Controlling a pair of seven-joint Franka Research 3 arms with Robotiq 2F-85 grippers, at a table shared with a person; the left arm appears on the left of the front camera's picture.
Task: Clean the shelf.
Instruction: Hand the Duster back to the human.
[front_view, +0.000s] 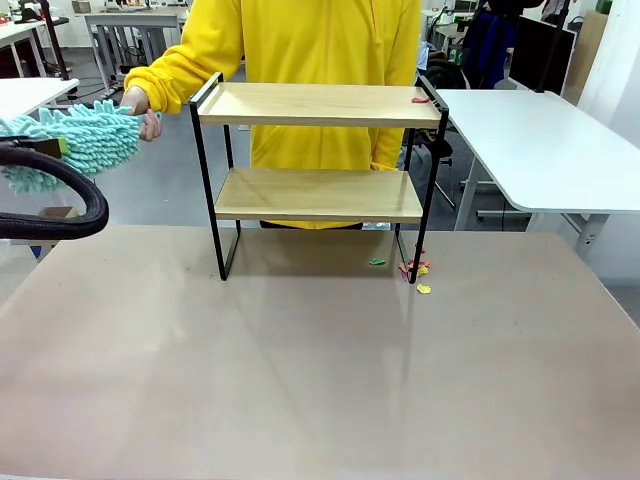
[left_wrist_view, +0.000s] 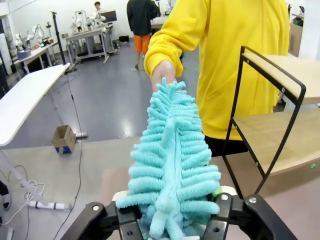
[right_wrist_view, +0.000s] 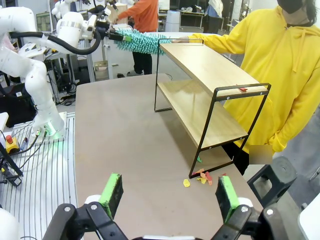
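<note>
The shelf stands at the table's far middle, and shows as well in the right wrist view and the left wrist view. A red scrap lies on its top board. Small coloured scraps lie on the table by its right front leg. A teal fluffy duster stretches from my left gripper to the person's hand, which grips its far end. The left jaws stand wide, with the duster's near end still between them. My right gripper hangs open and empty above the near table.
The person in yellow stands right behind the shelf. A black cable of my left arm loops at the far left. White tables flank the scene. The brown table spreads wide in front of the shelf.
</note>
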